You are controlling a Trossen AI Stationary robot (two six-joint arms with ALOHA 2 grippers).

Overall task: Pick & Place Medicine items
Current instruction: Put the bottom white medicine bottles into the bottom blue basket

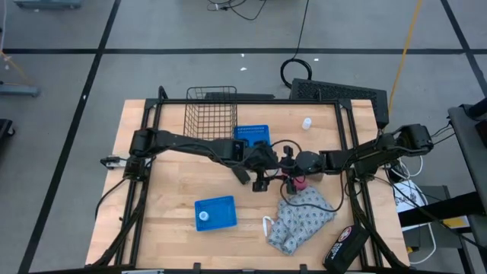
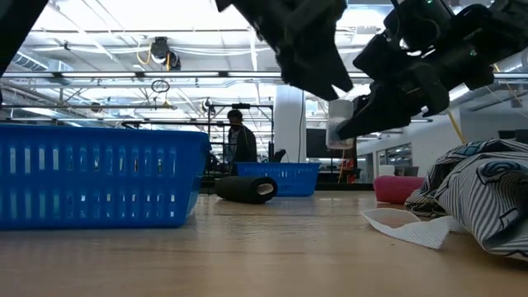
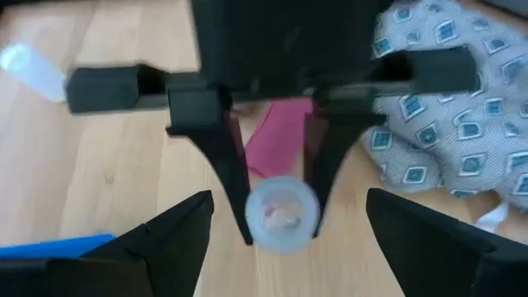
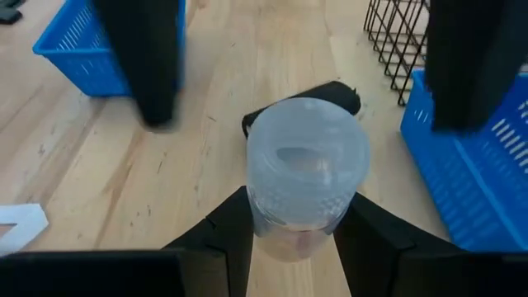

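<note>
Overhead, the 2 arms met above the middle of the wooden table. The right gripper was clamped on 1 medicine bottle, a small translucent white round bottle, and held it in the air clear of the tabletop; in the low view the same bottle hung well above the wood. The left gripper faced it with its fingers spread wide apart, 1 on each side of the held bottle and touching nothing. The pink block lay on the table just below the 2 grippers, beside the patterned cloth, which was bunched toward the near right part of the table.

A second medicine bottle stood alone near the far edge of the table, to the right of the far blue tray. A third bottle, seen as a white cap, sat inside the near blue tray, at its left side. The wire basket stood at the far edge, touching the left side of the far blue tray. A dark cylindrical object lay on its side on the wood in front of that tray. A black pouch rested at the near right corner. A person stood in the room beyond the table.
</note>
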